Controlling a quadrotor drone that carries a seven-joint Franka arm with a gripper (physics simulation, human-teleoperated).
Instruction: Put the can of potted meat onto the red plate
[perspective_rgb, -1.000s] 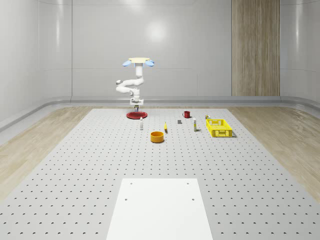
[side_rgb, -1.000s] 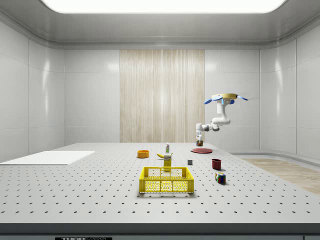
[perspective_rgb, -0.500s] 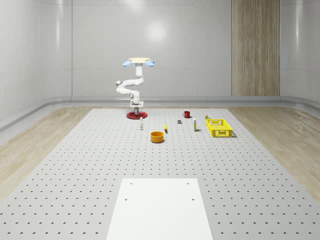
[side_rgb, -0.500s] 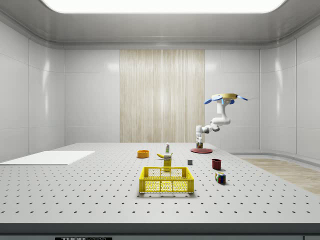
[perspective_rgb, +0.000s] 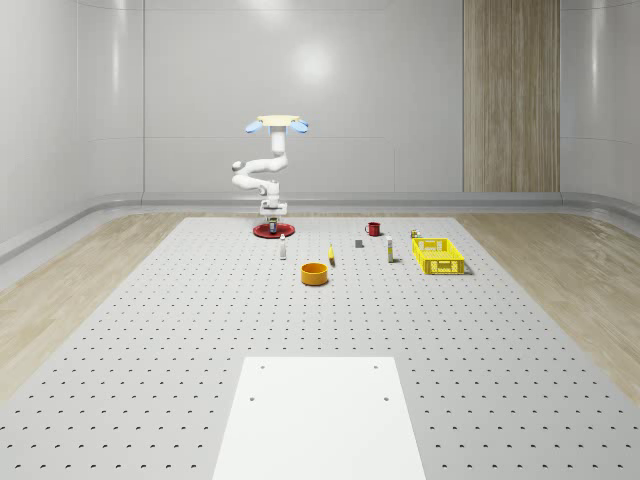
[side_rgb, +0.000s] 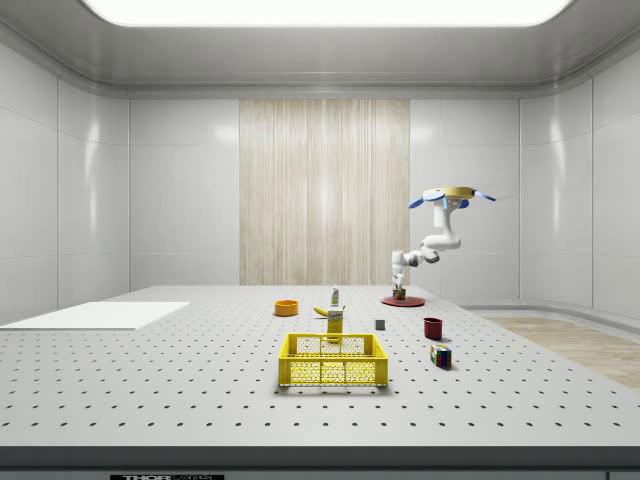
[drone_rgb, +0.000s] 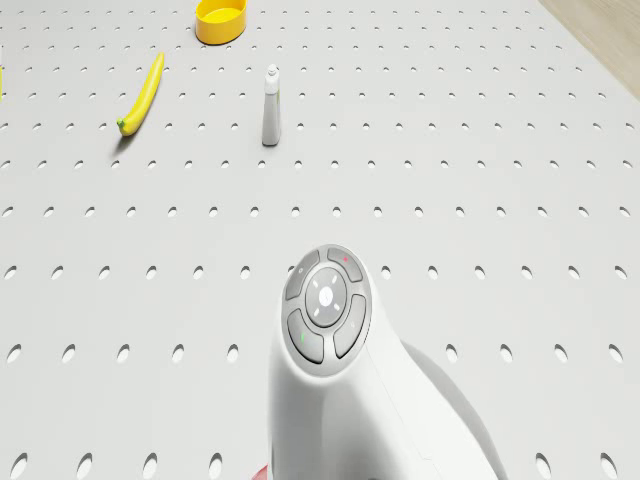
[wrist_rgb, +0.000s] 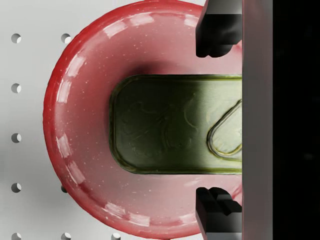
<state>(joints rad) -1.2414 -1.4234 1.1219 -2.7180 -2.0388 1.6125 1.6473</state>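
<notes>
A: What changed since a second ago?

B: Your drone (perspective_rgb: 277, 124) hovers at the same spot over the far end of the table (perspective_rgb: 150, 330). The arm has dropped a little; the gripper (side_rgb: 400, 283) now sits just above the plate (side_rgb: 402, 300).

A: Gripper state?

B: In the wrist view your fingers (wrist_rgb: 220, 27) stand apart on either side of the can (wrist_rgb: 170, 122), a gap showing at each side, not clamped. The can lies on the plate (wrist_rgb: 80, 105), lid up.

A: Anything one view adds?

B: The drone view shows the banana (drone_rgb: 142, 95), bottle (drone_rgb: 270, 105) and yellow bowl (drone_rgb: 221, 20). The side view shows the basket (side_rgb: 333, 360) centre frame and the mug (side_rgb: 433, 327).

A: Can's axis?

B: The long axis runs left-right in the wrist frame, across the line between the fingers, pull tab toward the right.
</notes>
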